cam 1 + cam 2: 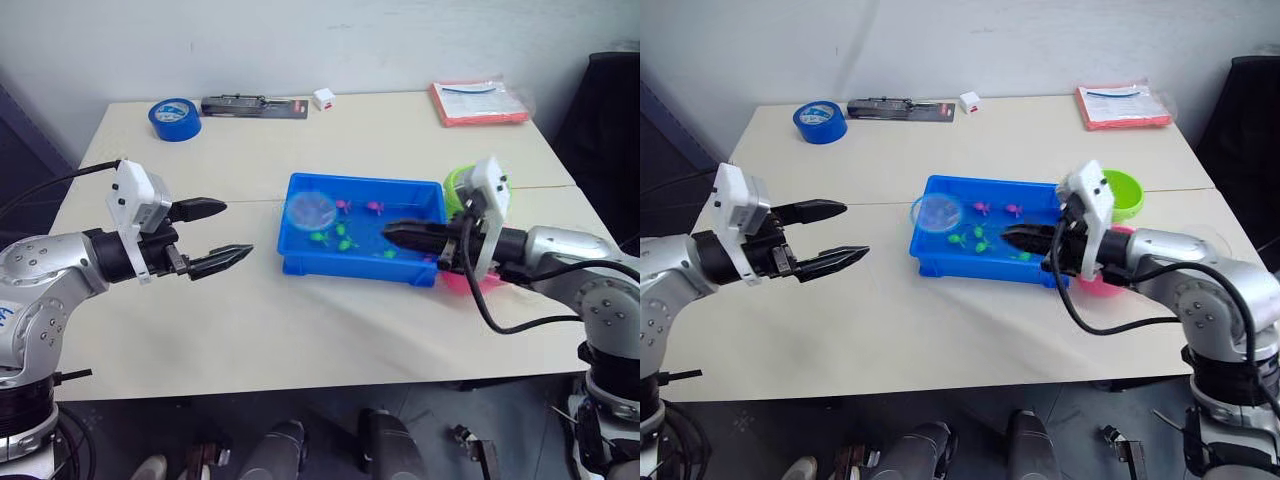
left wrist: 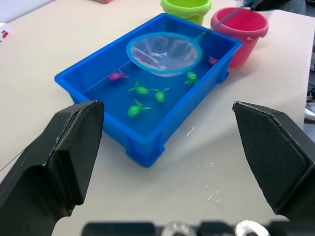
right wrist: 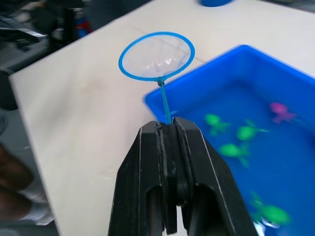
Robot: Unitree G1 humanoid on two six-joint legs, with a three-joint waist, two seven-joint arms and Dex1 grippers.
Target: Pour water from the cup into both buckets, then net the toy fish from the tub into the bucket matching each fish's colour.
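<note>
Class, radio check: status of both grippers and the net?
Left gripper open, empty. Right gripper shut on net, hoop empty above tub. Nothing blocking.

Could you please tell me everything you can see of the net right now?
The net is a light blue ring hoop with fine, see-through mesh on a thin blue stick. The right gripper is shut on the stick and holds it roughly level, with the hoop in the air over the left end of the tub. The mesh looks empty. The toy fish lie in the tub below it. Only the gripper touches it.
</note>
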